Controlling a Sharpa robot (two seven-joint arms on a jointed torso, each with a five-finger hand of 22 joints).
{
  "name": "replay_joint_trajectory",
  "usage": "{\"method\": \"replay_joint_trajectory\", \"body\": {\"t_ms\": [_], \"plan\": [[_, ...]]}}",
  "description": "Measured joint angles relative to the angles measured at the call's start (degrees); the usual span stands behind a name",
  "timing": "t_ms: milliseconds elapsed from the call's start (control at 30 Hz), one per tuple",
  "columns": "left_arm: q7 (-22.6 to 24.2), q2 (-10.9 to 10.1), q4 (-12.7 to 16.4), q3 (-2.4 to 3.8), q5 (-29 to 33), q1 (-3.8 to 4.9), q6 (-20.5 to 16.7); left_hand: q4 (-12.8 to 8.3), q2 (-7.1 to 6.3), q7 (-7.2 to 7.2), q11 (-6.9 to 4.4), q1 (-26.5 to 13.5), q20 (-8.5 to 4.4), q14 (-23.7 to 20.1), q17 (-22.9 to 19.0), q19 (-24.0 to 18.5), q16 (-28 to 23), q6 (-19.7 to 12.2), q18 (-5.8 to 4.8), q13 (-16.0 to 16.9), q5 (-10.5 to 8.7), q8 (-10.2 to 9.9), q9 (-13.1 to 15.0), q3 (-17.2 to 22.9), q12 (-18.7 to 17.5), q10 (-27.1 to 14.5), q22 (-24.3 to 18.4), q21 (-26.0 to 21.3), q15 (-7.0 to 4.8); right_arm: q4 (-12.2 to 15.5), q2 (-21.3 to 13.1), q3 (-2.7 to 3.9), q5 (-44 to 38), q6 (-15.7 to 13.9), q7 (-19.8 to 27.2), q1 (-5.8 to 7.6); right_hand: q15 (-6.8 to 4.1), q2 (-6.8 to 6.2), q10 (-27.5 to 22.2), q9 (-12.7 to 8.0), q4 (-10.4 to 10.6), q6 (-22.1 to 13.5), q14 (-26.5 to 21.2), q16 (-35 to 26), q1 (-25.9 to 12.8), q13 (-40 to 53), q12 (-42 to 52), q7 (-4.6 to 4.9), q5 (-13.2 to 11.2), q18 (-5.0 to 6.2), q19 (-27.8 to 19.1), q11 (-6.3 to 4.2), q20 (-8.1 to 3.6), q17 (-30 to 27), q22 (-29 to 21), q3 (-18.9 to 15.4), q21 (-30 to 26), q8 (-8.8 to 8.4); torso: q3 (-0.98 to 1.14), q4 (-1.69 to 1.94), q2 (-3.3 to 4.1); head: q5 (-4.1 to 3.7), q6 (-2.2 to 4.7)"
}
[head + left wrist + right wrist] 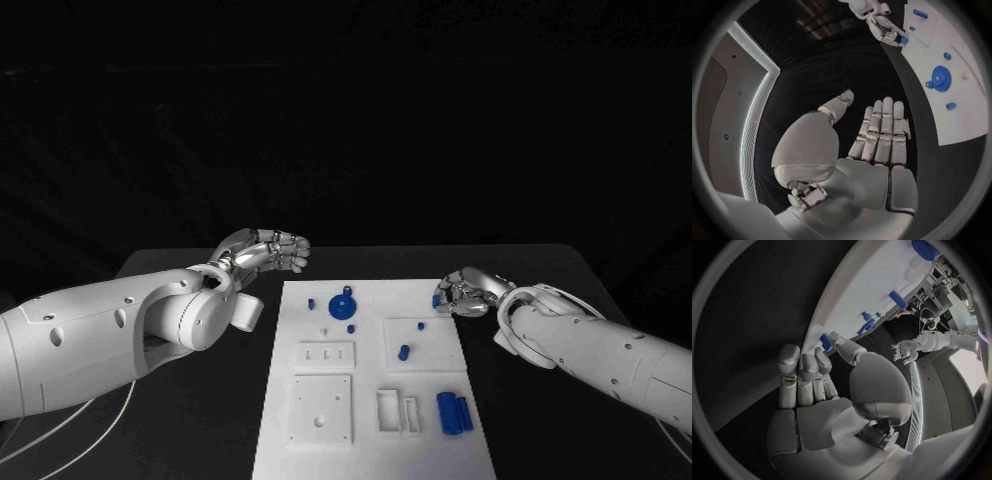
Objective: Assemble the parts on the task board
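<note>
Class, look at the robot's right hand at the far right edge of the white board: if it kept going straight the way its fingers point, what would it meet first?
Probably the small blue part at the task board edge, just ahead of the right hand; its fingers point there. Depth is unclear, so contact can't be told.

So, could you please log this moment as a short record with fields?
board: white board lies mid-table between the arms
gear: blue gear sits near the board's far end
bars: two blue bars lie at the board's near right corner
left hand: left hand is off the board's far left corner, holding nothing, fingers straight in its wrist view
right hand: right hand is at the board's far right edge, fingertips at a small blue part; whether it grips it is unclear
</note>
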Motion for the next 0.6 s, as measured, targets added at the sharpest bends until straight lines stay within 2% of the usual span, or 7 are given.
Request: {"method": "replay_joint_trajectory", "body": {"t_ms": [267, 600], "plan": [[0.0, 0.0, 0.0, 0.00, 0.0, 0.00, 0.0, 0.0, 0.00, 0.00, 0.00, 0.0, 0.00, 0.0, 0.1, 0.0, 0.0, 0.0, -0.01, 0.0, 0.00, 0.0, 0.0, 0.0, 0.0, 0.0, 0.0, 0.0, 0.00, 0.0, 0.3, 0.00, 0.0, 0.0, 0.0, -0.03, 0.00, -0.24, 0.2, 0.0, -0.2, 0.2, 0.0, 0.0, 0.2, 0.2, 0.2, -0.16, -0.2, 0.00, 0.1, -0.20, 0.09, 0.1, 0.0, 0.5, 0.0, 0.00, -0.03, 0.08, 0.01, -0.05, 0.09], [0.0, 0.2, -0.1, 0.00, 0.0, 0.00, 0.1, 0.0, 0.00, 0.00, 0.00, 0.0, 0.00, 0.0, 0.1, 0.0, -0.2, 0.0, -0.04, 0.0, 0.00, 0.0, 0.0, 0.0, 0.0, 0.0, 0.0, 0.0, 0.00, 0.0, 0.4, -0.01, 0.0, 0.0, 0.0, -0.03, -0.21, -0.23, 0.2, 0.0, -0.3, 0.3, 0.2, 0.0, 0.2, 0.2, 0.2, -0.34, -0.2, 0.01, 0.1, -0.20, 0.10, 0.1, 0.0, 0.6, 0.0, 0.21, -0.06, 0.08, 0.01, 0.06, -0.13]]}}
